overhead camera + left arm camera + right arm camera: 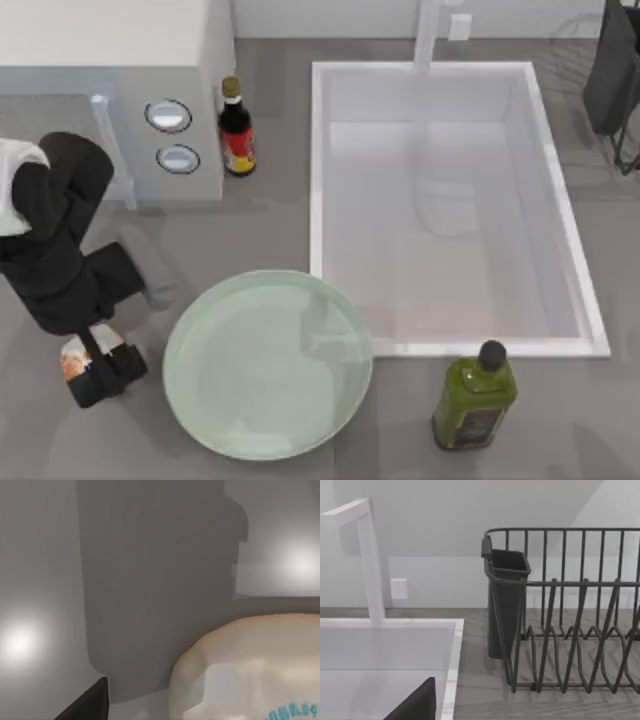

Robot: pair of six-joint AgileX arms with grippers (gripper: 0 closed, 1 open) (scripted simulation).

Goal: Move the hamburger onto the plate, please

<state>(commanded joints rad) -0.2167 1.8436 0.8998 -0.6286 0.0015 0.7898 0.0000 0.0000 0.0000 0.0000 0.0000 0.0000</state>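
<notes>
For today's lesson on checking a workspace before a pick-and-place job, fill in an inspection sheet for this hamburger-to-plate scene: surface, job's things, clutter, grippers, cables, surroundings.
Surface: grey countertop with a white sink basin set into it.
Job's things: the hamburger sits at the table's left edge, beside and off the plate; the plate holds nothing.
Clutter: green oil bottle right of the plate; dark sauce bottle behind it.
Grippers: left gripper is down around the hamburger, whose cream bun shows close in the left wrist view; closure cannot be judged. Right arm is parked out of the top view.
Cables: nothing seen.
Surroundings: white appliance with two dials, faucet, dark dish rack.
</notes>
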